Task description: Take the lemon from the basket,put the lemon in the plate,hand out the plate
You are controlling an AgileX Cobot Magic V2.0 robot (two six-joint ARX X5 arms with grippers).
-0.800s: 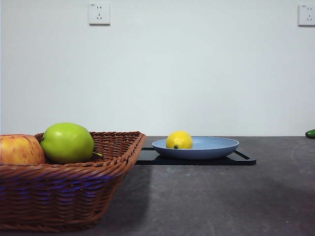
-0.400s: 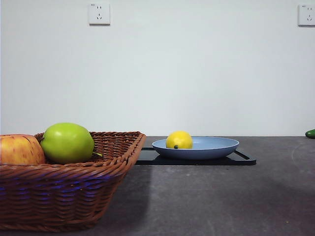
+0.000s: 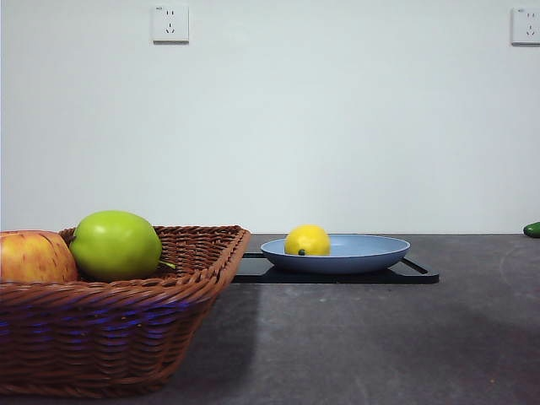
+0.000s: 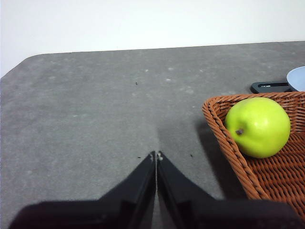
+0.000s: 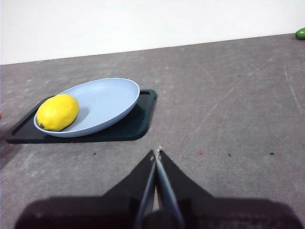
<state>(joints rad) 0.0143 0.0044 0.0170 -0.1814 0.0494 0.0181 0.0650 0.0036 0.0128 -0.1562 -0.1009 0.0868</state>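
Note:
The yellow lemon (image 3: 307, 240) (image 5: 57, 111) lies in the light-blue plate (image 3: 371, 251) (image 5: 107, 100), near the plate's rim on the basket's side. The plate rests on a flat black tray (image 3: 413, 273) (image 5: 138, 125). At the near left stands the brown wicker basket (image 3: 126, 321) (image 4: 257, 176). My right gripper (image 5: 157, 153) is shut and empty, hovering over bare table a short way from the tray. My left gripper (image 4: 156, 155) is shut and empty, above bare table just outside the basket's rim. Neither gripper shows in the front view.
A green apple (image 3: 116, 245) (image 4: 258, 127) and a red-yellow apple (image 3: 34, 256) sit in the basket. A small green object (image 3: 531, 229) (image 5: 300, 33) lies at the far right of the grey table (image 3: 380, 337). A white wall with outlets stands behind.

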